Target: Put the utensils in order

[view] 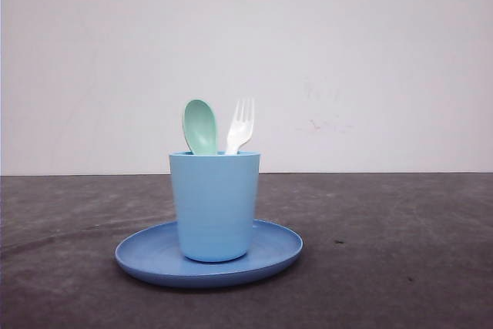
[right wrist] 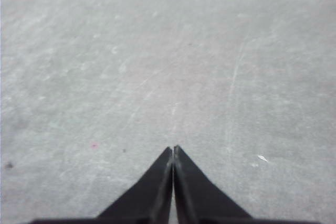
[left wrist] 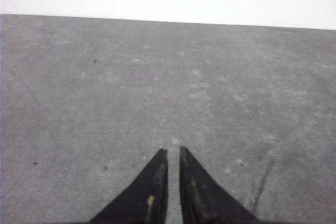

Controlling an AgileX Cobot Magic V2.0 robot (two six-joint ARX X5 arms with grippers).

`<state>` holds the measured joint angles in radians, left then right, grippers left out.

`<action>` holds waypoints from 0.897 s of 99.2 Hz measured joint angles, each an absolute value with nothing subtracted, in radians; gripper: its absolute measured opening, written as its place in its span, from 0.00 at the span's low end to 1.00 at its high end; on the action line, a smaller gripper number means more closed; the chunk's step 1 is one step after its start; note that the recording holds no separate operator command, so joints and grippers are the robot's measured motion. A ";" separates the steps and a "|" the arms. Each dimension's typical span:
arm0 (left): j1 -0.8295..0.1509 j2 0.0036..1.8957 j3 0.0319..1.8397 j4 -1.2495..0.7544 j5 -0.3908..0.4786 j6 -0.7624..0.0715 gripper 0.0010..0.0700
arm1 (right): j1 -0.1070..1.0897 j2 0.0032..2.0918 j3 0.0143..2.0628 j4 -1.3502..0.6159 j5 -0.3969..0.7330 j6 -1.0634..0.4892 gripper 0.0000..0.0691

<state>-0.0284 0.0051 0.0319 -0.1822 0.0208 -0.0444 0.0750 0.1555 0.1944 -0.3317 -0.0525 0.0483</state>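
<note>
Currently we see spoon (view: pixel 199 126) and fork (view: pixel 240 125) upright in cup (view: pixel 215 206), on plate (view: pixel 154 253) mid-table | left gripper (left wrist: pixel 173 152) closed, right gripper (right wrist: pixel 173 149) closed, both empty | nearer arm: cannot tell.

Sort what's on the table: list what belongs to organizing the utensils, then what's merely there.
Part of the job:
white plastic fork, standing in the cup
mint-green spoon, standing in the cup
light blue cup

Merely there:
round blue plate under the cup
</note>
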 joint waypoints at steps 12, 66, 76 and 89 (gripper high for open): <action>-0.028 0.005 0.032 -0.182 0.021 -0.045 0.01 | 0.068 0.072 0.149 -0.323 -0.052 0.048 0.00; -0.028 0.005 0.032 -0.182 0.021 -0.045 0.01 | 0.050 0.005 0.019 -0.176 -0.059 0.048 0.00; -0.028 0.005 0.032 -0.182 0.021 -0.045 0.01 | 0.050 0.005 0.019 -0.176 -0.056 0.048 0.00; -0.028 0.005 0.032 -0.182 0.021 -0.045 0.01 | 0.050 0.005 0.017 -0.169 -0.056 0.048 0.00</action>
